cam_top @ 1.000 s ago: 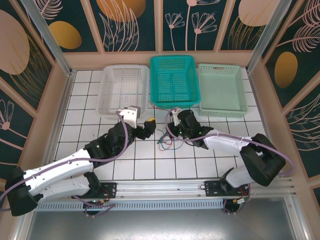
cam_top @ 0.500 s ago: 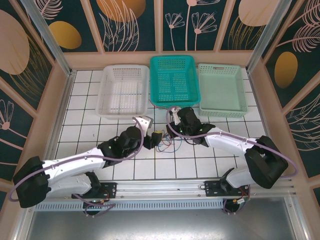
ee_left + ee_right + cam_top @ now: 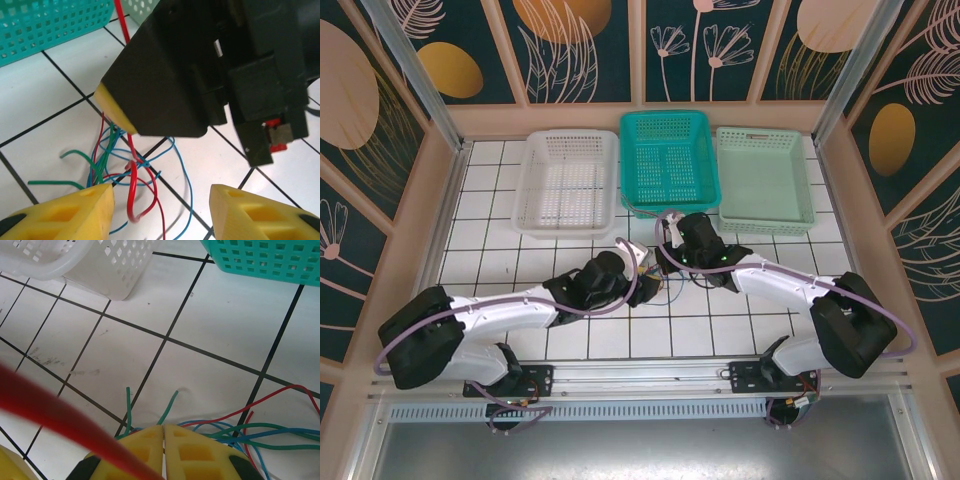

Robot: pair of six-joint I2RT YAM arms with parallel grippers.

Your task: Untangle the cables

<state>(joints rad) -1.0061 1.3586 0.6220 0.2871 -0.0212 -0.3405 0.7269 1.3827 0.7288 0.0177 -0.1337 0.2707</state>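
1. Found the cables (image 3: pixel 660 290) (image 3: pixel 150 172) in a loose red, green and blue tangle near the middle of the table (image 3: pixel 590 335), on the near side of the teal basket (image 3: pixel 666 115).
2. Got the left tool (image 3: pixel 160 200) released, yellow fingers (image 3: pixel 75 212) spread either side of a red loop (image 3: pixel 133 192) in the pile.
3. Got the right tool (image 3: pixel 163 429) (image 3: pixel 115 112) clenched tight just above the tangle, a red strand (image 3: pixel 131 150) running up to its tip. Can't tell if pinched.

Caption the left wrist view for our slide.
Open left gripper straddling a tangle of thin red, green and blue cables on the white tiled table, right gripper pinching the red cable.
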